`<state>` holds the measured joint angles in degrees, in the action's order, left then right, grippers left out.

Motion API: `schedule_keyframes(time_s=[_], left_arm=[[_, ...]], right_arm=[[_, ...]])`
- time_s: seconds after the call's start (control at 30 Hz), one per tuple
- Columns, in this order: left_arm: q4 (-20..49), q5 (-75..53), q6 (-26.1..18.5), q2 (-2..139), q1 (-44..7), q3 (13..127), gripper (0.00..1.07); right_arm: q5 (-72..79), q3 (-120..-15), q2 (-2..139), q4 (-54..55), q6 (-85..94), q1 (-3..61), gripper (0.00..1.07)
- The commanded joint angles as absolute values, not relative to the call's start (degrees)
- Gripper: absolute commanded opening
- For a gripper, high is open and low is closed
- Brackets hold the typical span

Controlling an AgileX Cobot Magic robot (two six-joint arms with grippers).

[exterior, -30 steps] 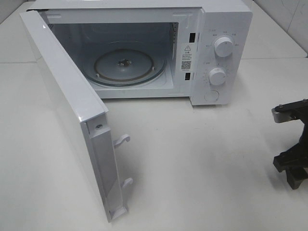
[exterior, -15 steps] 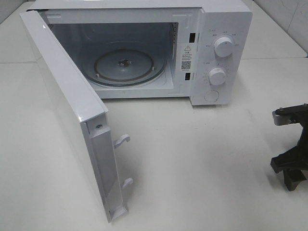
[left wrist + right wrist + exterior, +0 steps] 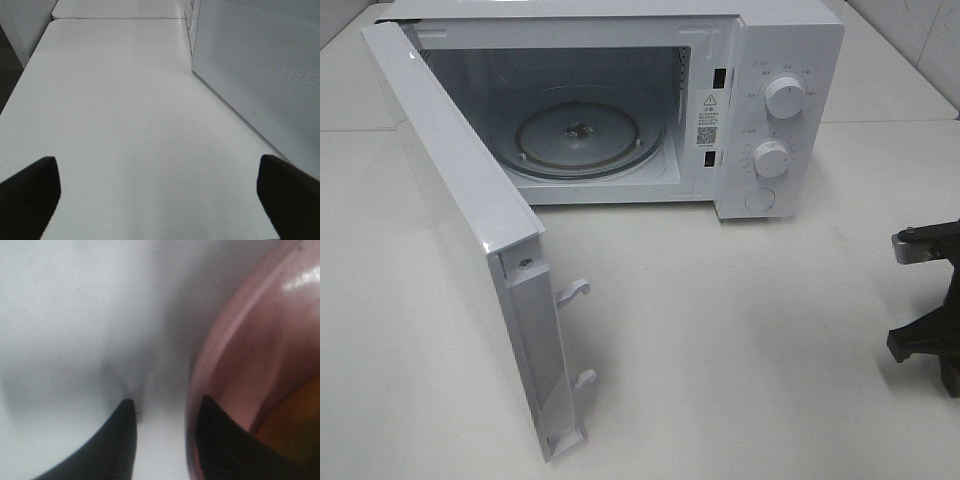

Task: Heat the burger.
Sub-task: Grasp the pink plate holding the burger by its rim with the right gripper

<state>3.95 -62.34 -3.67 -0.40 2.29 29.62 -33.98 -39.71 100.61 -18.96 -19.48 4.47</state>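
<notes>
In the right wrist view, a blurred orange-brown patch of the burger (image 3: 292, 427) shows on a pink plate (image 3: 260, 340). My right gripper (image 3: 167, 440) straddles the plate's rim: one dark finger (image 3: 117, 445) is over the white table outside the rim and the other (image 3: 220, 440) lies inside the plate. A strip of table still shows between the outer finger and the rim. In the exterior high view only the right arm's black body (image 3: 932, 305) shows at the right edge; the plate and burger are out of that frame. My left gripper (image 3: 160, 200) is wide open over bare table.
The white microwave (image 3: 775, 100) stands at the back, its door (image 3: 460, 230) swung wide open toward the front left, with an empty glass turntable (image 3: 585, 135) inside. The door's outer face (image 3: 260, 70) runs alongside my left gripper.
The right arm has slid lower and further toward the right edge of the exterior high view. The left arm, microwave and door have not moved.
</notes>
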Motion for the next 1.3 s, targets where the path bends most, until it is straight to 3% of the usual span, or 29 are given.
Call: schedule_keyframes(time_s=[0.03, 0.07, 0.1, 0.8, 1.3], left_arm=[[4.01, -61.31, -3.61, -1.09, 2.41, 29.68, 1.0], [4.01, -61.31, -3.61, -1.09, 2.41, 29.68, 1.0], [4.01, -61.31, -3.61, -1.09, 2.41, 29.68, 1.0], [4.01, -61.31, -3.61, -1.09, 2.41, 29.68, 1.0], [4.01, -61.31, -3.61, -1.09, 2.41, 29.68, 1.0]], right_arm=[[-33.98, -39.13, 101.13, -18.16, -20.57, 4.18, 0.09], [-33.98, -39.13, 101.13, -18.16, -20.57, 4.18, 0.09], [-33.98, -39.13, 101.13, -18.16, -20.28, 4.18, 0.0], [-34.55, -39.25, 97.4, -18.74, -20.0, 4.35, 0.0], [-37.82, -39.25, 95.97, -24.47, -23.2, 10.08, 0.0]])
